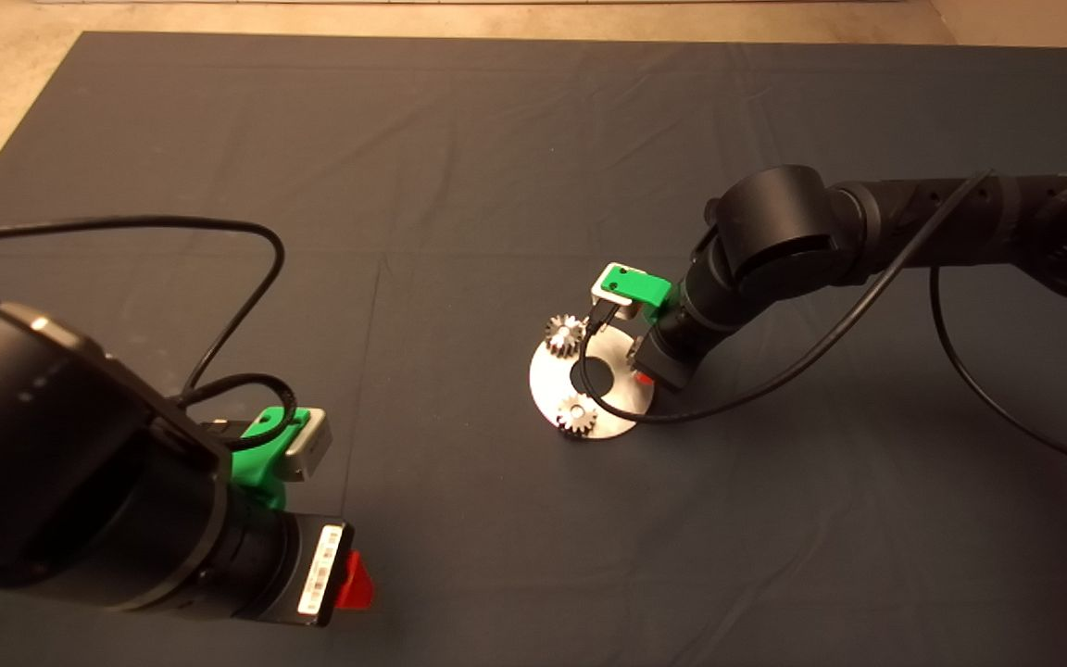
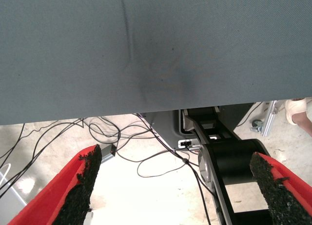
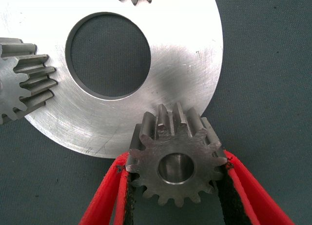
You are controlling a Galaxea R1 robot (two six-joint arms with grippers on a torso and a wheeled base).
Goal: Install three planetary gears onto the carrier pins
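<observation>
Third gear hides its carrier pin.

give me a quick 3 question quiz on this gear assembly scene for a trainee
1. True or false: the right gripper is shut on a planetary gear at the rim of the carrier disc.
2. In the head view, how many gears show on the disc, clear of the right arm? A) none B) two C) four
3. Fill in: the left gripper is open and holds ____.

Key
1. True; its red fingers press the gear from both sides.
2. B: the far gear and the near gear.
3. Nothing; it waits at the lower left over the mat edge.
</observation>
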